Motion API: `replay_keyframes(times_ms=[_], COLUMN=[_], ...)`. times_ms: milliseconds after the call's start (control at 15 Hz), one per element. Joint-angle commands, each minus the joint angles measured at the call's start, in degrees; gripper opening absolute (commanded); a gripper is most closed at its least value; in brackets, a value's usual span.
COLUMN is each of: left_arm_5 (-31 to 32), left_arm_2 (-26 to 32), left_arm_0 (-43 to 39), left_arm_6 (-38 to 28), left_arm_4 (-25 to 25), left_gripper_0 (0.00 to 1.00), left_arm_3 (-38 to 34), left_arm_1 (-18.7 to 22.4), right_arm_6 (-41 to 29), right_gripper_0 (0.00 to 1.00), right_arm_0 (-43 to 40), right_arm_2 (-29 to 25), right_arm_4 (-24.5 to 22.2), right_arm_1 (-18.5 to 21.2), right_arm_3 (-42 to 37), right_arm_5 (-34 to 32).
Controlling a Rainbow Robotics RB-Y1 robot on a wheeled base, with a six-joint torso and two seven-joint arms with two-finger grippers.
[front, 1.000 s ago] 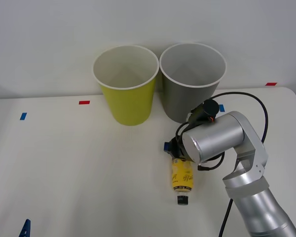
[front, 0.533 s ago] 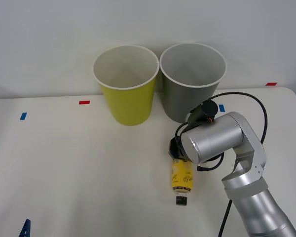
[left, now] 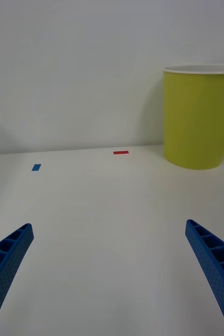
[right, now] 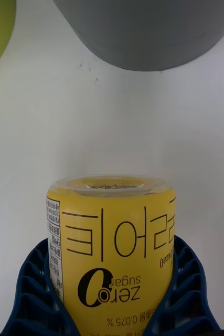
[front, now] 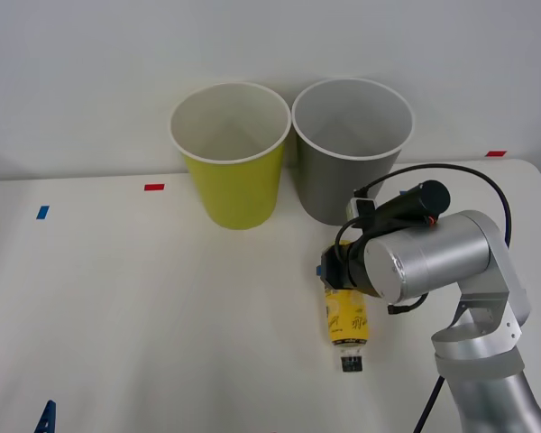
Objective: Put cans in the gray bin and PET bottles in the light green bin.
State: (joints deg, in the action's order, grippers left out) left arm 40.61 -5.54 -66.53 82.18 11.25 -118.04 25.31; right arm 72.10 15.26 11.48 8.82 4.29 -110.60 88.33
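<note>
The PET bottle (front: 347,317), small with a yellow label and a black cap (front: 352,363), is held with its cap toward me, right of centre just above the white table. My right gripper (front: 332,271) is shut on its base end. In the right wrist view the bottle (right: 112,247) sits between the blue fingers (right: 30,294), its bottom facing the gray bin (right: 143,31). The light green bin (front: 230,180) and the gray bin (front: 347,176) stand side by side at the back. My left gripper (left: 112,273) hovers open at the front left, its tip (front: 45,419) showing. The cans are out of view.
Small tape marks lie on the table (front: 144,298): red (front: 153,187) and blue (front: 42,212) at the left, red (front: 494,153) at the far right. A black cable (front: 451,171) loops over my right arm. The left half of the table is open.
My right gripper and the bottle in it have shifted to the right, and the arm has swung with them. The left arm has not moved.
</note>
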Motion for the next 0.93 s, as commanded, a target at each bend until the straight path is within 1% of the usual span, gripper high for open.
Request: replay_keyframes(times_ms=[67, 133, 267, 400, 800, 933], left_arm_5=[0.00, 0.00, 0.00, 0.00, 0.00, 0.00], left_arm_2=[0.00, 0.00, 0.00, 0.00, 0.00, 0.00], left_arm_0=[0.00, 0.00, 0.00, 0.00, 0.00, 0.00], left_arm_6=[0.00, 0.00, 0.00, 0.00, 0.00, 0.00], left_arm_4=[0.00, 0.00, 0.00, 0.00, 0.00, 0.00], left_gripper_0=[1.00, 1.00, 1.00, 1.00, 1.00, 1.00], left_arm_3=[0.00, 0.00, 0.00, 0.00, 0.00, 0.00], left_arm_1=[0.00, 0.00, 0.00, 0.00, 0.00, 0.00], right_arm_6=[5.24, 5.51, 5.33, 5.95, 6.03, 6.12], right_gripper_0=[0.00, 0.00, 0.00, 0.00, 0.00, 0.00], right_arm_0=[-1.19, -1.37, -1.98, -2.34, -1.81, -0.58], right_arm_2=[-1.81, -1.72, -2.07, -3.39, -2.95, -2.34], right_arm_4=[1.47, 2.17, 6.04, 8.32, 7.53, 5.42], right_arm_1=[-1.39, -1.31, -0.69, -0.51, 0.80, 0.89], right_arm_3=[-5.59, -7.61, -13.06, -17.28, -28.01, -30.20], right_arm_5=[0.00, 0.00, 0.61, 2.46, 2.55, 2.55])
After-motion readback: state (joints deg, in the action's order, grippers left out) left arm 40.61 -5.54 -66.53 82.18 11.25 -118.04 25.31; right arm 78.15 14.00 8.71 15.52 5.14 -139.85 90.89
